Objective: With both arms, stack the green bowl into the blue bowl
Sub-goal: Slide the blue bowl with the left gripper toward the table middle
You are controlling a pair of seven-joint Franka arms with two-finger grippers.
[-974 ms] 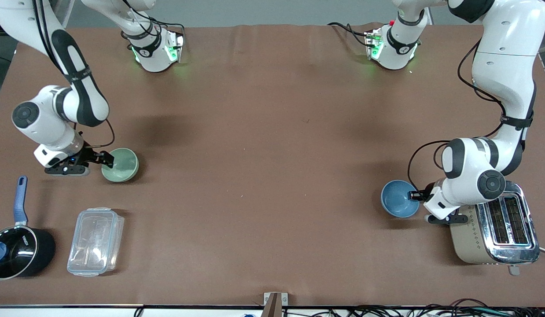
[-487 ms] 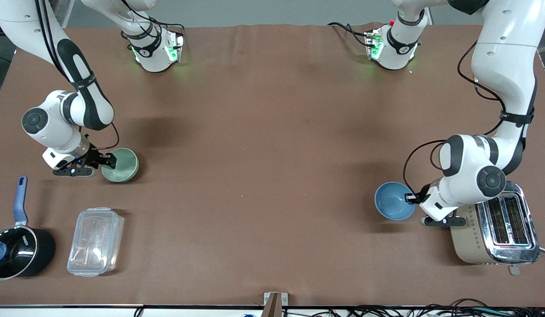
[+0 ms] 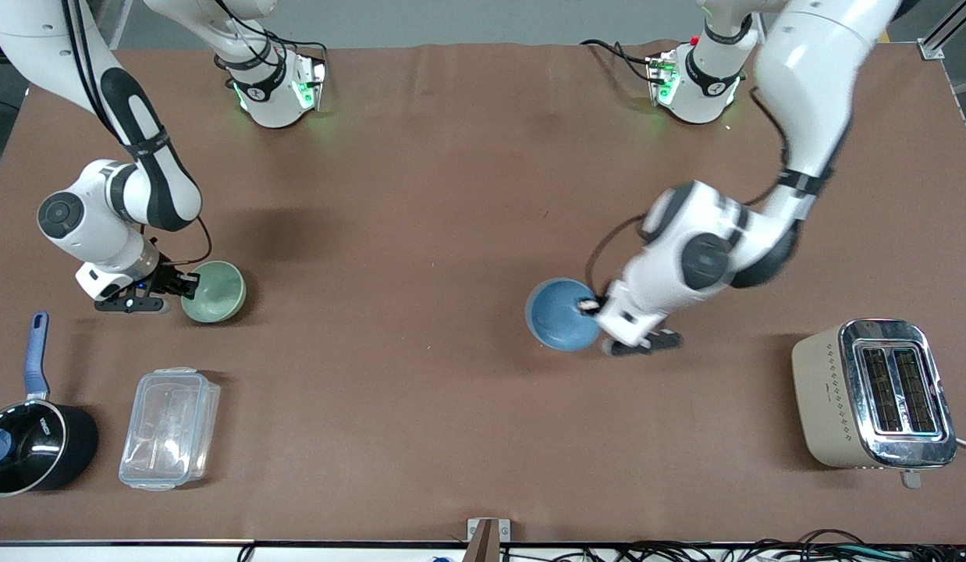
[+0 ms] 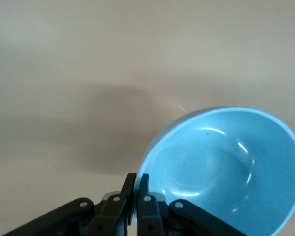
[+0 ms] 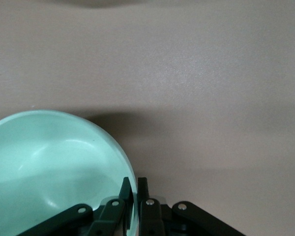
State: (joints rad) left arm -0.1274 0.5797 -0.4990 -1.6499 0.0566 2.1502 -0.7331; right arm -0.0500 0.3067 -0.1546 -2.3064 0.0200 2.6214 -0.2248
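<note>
The left gripper pinches the rim of the blue bowl, holding it tilted above the middle of the brown table. At the right arm's end, the right gripper is clamped on the rim of the green bowl, farther from the front camera than the clear plastic container.

The blue bowl is held in the air in the frame's centre, slightly toward the left arm's end. The green bowl is lying at mid-left, above the plastic container and saucepan. The toaster is standing lower right.
</note>
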